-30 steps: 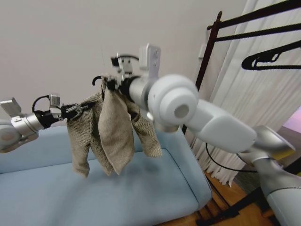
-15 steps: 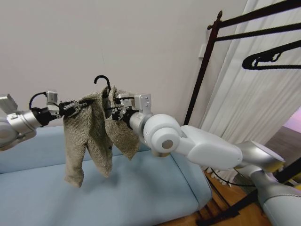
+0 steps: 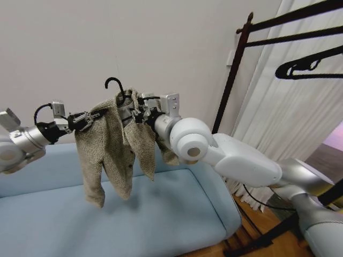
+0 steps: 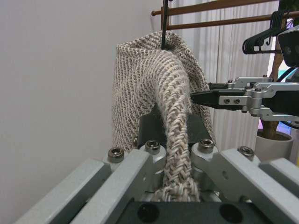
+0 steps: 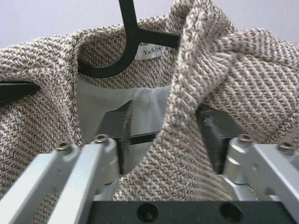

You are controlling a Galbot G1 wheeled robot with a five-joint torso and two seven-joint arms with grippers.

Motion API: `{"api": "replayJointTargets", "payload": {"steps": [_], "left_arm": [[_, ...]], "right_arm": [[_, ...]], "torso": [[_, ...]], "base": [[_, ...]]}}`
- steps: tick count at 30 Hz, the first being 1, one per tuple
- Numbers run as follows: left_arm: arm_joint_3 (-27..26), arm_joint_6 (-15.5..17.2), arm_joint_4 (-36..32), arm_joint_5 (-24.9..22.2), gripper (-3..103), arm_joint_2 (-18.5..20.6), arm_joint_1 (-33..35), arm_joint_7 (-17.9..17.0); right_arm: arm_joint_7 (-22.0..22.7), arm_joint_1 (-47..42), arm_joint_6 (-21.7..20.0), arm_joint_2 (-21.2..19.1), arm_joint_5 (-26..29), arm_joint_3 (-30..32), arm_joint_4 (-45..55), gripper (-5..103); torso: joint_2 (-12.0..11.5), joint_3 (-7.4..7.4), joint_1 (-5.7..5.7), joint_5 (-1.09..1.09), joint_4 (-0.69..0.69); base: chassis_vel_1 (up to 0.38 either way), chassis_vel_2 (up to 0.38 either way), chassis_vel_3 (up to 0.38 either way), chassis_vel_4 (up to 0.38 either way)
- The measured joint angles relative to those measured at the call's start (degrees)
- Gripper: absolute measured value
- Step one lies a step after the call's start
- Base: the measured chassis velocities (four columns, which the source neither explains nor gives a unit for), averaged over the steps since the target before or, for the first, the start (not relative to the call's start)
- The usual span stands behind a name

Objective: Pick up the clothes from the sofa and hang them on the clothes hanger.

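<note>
A beige tweed jacket (image 3: 113, 152) hangs in the air over the sofa on a black hanger (image 3: 114, 84) whose hook sticks up above the collar. My left gripper (image 3: 89, 118) is shut on the jacket's shoulder edge (image 4: 175, 116), which runs between its fingers (image 4: 150, 128). My right gripper (image 3: 134, 111) is opening at the collar fold (image 5: 184, 135), next to the hanger's neck (image 5: 133, 35) and label. The dark wooden clothes rack (image 3: 236, 59) stands to the right, apart from the jacket.
The light blue sofa (image 3: 161, 219) lies below the jacket. The rack's bars (image 3: 300, 24) carry another black hanger (image 3: 311, 67). White curtains (image 3: 289, 123) hang behind the rack. A plain wall backs the sofa. My right arm's elbow (image 3: 188, 140) is close in front.
My right arm swung its elbow away from the camera, dipped, then rose a little. The jacket stays held by my left gripper and now rides slightly higher.
</note>
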Motion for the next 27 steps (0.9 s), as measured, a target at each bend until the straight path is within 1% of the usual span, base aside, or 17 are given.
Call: {"api": "replayJointTargets", "payload": {"steps": [3, 5, 7, 9, 11, 12, 13, 14, 15, 16, 17, 22, 25, 27], "left_arm": [[0.0, -0.7, -0.6, 0.0, 4, -1.2, -0.7, -1.0], [0.0, -0.8, -0.6, 0.1, 4, -1.4, -0.9, -1.0], [0.0, -1.0, -0.5, 0.0, 4, -1.8, -1.6, -0.9], [-0.1, -1.0, -0.4, -0.1, 4, -1.9, -1.7, -0.5], [-0.1, -1.0, -0.4, -0.1, 4, -1.9, -1.7, -0.4], [-0.2, -1.1, -0.4, -0.1, 4, -1.9, -1.7, 0.0], [-0.2, -1.1, -0.4, -0.1, 4, -1.9, -1.7, 0.2], [-0.2, -1.1, -0.3, -0.1, 4, -1.8, -1.7, 0.4], [-0.2, -1.1, -0.3, -0.1, 4, -1.8, -1.7, 0.4], [-0.2, -1.1, -0.2, -0.1, 4, -1.8, -1.7, 0.6], [-0.1, -1.1, -0.1, -0.1, 4, -1.6, -1.9, 0.9], [0.2, -1.1, 0.4, -0.1, 4, -1.4, -2.0, 1.5], [0.3, -1.1, 0.8, 0.0, 4, -1.4, -2.0, 2.0], [0.3, -1.1, 2.1, 0.6, 4, -1.4, -1.8, 3.9]], "right_arm": [[-0.6, 1.2, -0.2, -0.7, -1.2, -0.6, 0.1, 58], [-0.6, 1.3, -0.2, -0.8, -1.7, -0.8, 0.1, 58], [-1.4, 1.7, -0.5, -1.6, -4.7, -1.7, -0.4, 69], [-1.7, 1.7, -0.6, -2.1, -6.6, -2.1, -0.9, 79], [-1.7, 1.7, -0.7, -2.2, -6.8, -2.2, -1.1, 79], [-1.6, 1.7, -0.7, -2.3, -7.3, -2.2, -1.4, 90], [-1.4, 1.7, -0.7, -2.3, -7.5, -2.2, -1.5, 90], [-1.3, 1.7, -0.7, -2.3, -7.6, -2.2, -1.5, 95], [-1.3, 1.7, -0.7, -2.3, -7.6, -2.2, -1.5, 95], [-1.2, 1.7, -0.7, -2.3, -7.7, -2.2, -1.5, 99], [-1.1, 1.7, -0.7, -2.1, -8.6, -2.3, -1.5, 100], [-0.8, 2.5, -0.8, -1.9, -10.8, -2.6, -1.4, 100], [-0.8, 3.2, -0.9, -2.1, -10.7, -2.6, -1.0, 100], [-2.2, 4.6, -1.0, -3.0, -9.1, -2.0, -0.9, 100]], "torso": [[0.0, 0.00, 0.00, 0.00, 0.01], [0.0, 0.00, 0.00, 0.00, 0.01], [0.0, 0.00, 0.00, 0.00, 0.01], [0.0, 0.00, 0.00, 0.00, 0.00], [0.0, 0.00, 0.00, 0.00, 0.00], [0.0, 0.00, 0.00, 0.01, 0.00], [0.0, 0.00, 0.00, 0.00, 0.00], [0.0, 0.00, 0.00, 0.00, 0.00], [0.0, 0.00, 0.00, 0.00, 0.00], [0.0, 0.00, 0.00, 0.00, 0.00], [0.0, 0.00, 0.00, 0.00, 0.01], [0.0, 0.00, 0.00, 0.00, 0.01], [0.0, 0.00, 0.00, 0.00, 0.01], [0.0, 0.00, 0.00, 0.00, 0.01]], "base": [[0.000, 0.000, 0.000, 0.000], [0.000, 0.000, 0.000, 0.000], [0.000, 0.000, 0.000, 0.000], [0.000, 0.000, 0.000, 0.000], [0.000, 0.000, 0.000, 0.000], [0.000, 0.000, 0.000, 0.000], [0.000, 0.000, 0.000, 0.000], [0.000, 0.000, 0.000, 0.000], [0.000, 0.000, 0.000, 0.000], [0.000, 0.000, 0.000, 0.000], [0.000, 0.000, 0.000, 0.000], [0.000, 0.000, 0.000, 0.000], [0.000, 0.000, 0.000, 0.000], [0.000, 0.000, 0.000, 0.000]]}}
